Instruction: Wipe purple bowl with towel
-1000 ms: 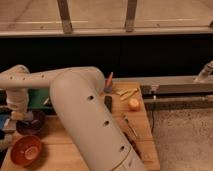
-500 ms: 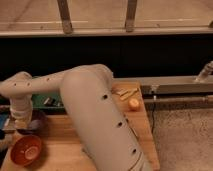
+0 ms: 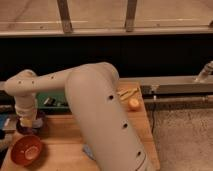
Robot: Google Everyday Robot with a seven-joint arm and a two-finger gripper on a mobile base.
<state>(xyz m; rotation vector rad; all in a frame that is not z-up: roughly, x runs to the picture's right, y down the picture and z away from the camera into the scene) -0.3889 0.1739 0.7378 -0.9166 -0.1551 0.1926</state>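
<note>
The purple bowl [image 3: 36,126] sits near the left edge of the wooden table, its dark rim showing around the gripper. My gripper [image 3: 27,120] points down into it from the pale arm that reaches left across the view. It is shut, and a small pale lump at its tip, the towel [image 3: 30,122], rests inside the bowl. The arm hides most of the bowl's inside.
An orange-red bowl [image 3: 27,149] stands just in front of the purple one. A green surface [image 3: 56,100] lies behind. An orange fruit [image 3: 134,103] and yellow sticks [image 3: 126,92] lie at the back right. A blue-grey sponge [image 3: 89,150] peeks from under the arm. The table's right edge [image 3: 150,135] drops to the floor.
The arm's big elbow has stayed in about the same place. The gripper has stayed over the purple bowl, shifting only slightly.
</note>
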